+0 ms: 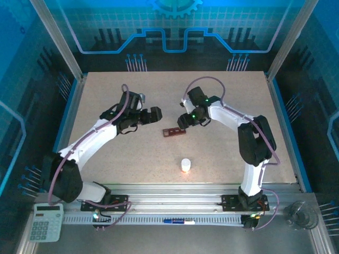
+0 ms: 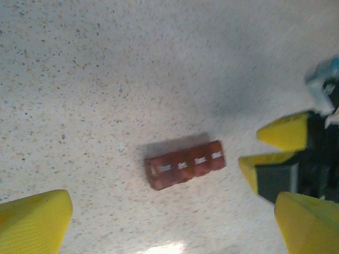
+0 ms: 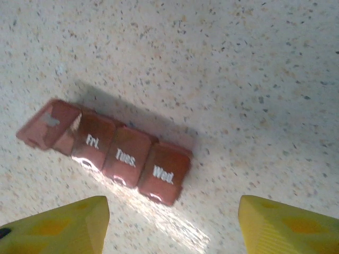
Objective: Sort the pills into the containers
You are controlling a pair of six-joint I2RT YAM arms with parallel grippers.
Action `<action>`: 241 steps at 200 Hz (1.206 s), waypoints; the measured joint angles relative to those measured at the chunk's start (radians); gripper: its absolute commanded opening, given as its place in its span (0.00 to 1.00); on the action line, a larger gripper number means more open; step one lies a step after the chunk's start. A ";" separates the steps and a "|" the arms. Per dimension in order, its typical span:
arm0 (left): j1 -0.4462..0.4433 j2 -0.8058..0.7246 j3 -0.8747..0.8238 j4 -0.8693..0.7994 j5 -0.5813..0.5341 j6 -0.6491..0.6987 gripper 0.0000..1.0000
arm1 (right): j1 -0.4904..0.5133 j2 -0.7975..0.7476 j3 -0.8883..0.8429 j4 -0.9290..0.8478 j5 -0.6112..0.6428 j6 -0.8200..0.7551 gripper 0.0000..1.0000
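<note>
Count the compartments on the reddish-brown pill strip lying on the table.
4, side by side on the pill strip, right wrist view: left-end compartment, label unreadable; then Fri.; Tues.; Wed. at the right end.

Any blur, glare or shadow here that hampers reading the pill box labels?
Left wrist view: the pill box is soft, its labels smeared, and glare hits the table below it. Right wrist view: sharper, Fri, Tues and Wed legible, one end lid blurred, a bright streak beside the box, shadow on its other side. Top view: labels too small to read.
</note>
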 measured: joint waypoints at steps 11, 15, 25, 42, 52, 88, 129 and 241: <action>-0.019 0.025 0.013 -0.029 -0.025 0.050 0.99 | 0.001 0.027 0.013 0.009 -0.006 0.025 0.67; -0.025 0.031 0.016 -0.036 -0.031 0.064 0.99 | 0.001 0.035 0.014 0.011 -0.007 0.032 0.67; -0.041 0.047 0.021 -0.056 -0.052 0.103 0.99 | 0.002 0.055 0.019 0.012 -0.009 0.044 0.67; -0.062 0.069 0.029 -0.086 -0.083 0.158 0.99 | 0.007 0.082 0.021 0.015 -0.010 0.059 0.67; -0.070 0.082 0.033 -0.097 -0.097 0.185 0.99 | 0.011 0.093 0.021 0.015 -0.010 0.063 0.67; -0.096 0.134 0.044 -0.121 -0.138 0.266 0.99 | 0.014 0.103 0.021 0.026 -0.010 0.071 0.66; -0.132 0.194 0.048 -0.125 -0.159 0.328 0.99 | 0.015 0.119 0.019 0.042 -0.008 0.074 0.66; -0.164 0.297 0.052 -0.112 -0.205 0.393 0.99 | 0.015 0.132 -0.003 0.071 -0.017 0.077 0.65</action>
